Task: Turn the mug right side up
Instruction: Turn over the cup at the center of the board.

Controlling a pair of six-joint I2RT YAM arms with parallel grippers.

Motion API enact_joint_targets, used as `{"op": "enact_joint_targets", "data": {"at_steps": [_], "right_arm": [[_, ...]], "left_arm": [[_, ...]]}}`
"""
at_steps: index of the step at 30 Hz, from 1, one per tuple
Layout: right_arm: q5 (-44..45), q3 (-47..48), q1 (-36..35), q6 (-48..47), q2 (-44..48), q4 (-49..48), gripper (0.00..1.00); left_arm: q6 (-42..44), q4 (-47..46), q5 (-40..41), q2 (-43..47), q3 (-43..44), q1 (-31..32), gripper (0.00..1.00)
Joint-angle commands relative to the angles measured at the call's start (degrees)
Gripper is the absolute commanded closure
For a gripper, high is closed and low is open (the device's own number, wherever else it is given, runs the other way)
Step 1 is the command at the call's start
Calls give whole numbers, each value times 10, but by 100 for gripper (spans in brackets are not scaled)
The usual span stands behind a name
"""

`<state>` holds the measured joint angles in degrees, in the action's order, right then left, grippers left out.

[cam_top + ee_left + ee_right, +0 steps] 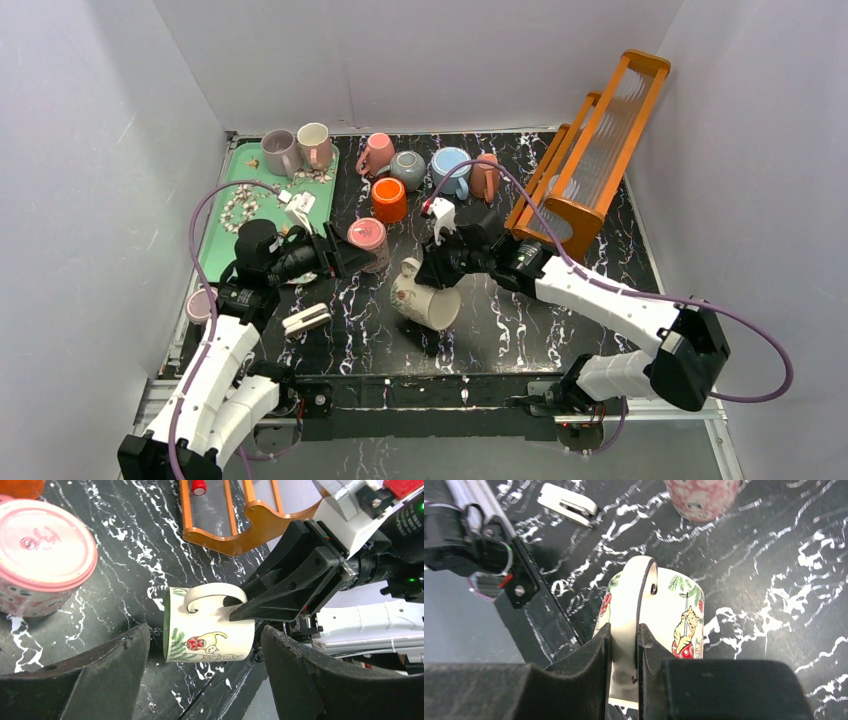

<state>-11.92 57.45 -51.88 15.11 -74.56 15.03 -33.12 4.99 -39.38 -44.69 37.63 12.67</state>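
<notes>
The right end effector (624,630) is pressed together on the looped handle of the white ceramic Christmas mug (679,610), pinching it from both sides. The mug hangs just ahead of and below those fingers, lying on its side with the handle uppermost. Its green-lined mouth points away from the fingers. Whether its lower side touches the black marbled worktop (560,330) I cannot tell.

The left end effector (345,258) is spread and holds nothing. It faces the mug from a short way off, with an upturned pink ceramic mug (45,555) just beside it.

The turn looks about half done. The next move probably calls for the left end effector to take hold of the mug. Then the right pinch should be let go, keeping clear of the pink mug.
</notes>
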Motion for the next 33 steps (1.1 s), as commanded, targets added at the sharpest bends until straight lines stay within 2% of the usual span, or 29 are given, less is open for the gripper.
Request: {"op": "enact_joint_targets", "data": {"at_steps": [1,9,14,24,33], "right_arm": [[-74,-1,-1,27,55,-141,99],[-138,-25,-1,85,113,-220,99],[-162,-29,0,118,139,-249,99],[-189,-21,0,156,168,-282,99],[-203,-25,0,175,184,-309,99]], "left_arm": [[-9,-79,-61,-10,20,1,22],[-41,-161,-155,-46,39,9,29],[-166,-346,-191,-37,11,27,28],[-129,-352,-186,-33,25,93,29],[-114,-352,-188,-43,15,132,36]]}}
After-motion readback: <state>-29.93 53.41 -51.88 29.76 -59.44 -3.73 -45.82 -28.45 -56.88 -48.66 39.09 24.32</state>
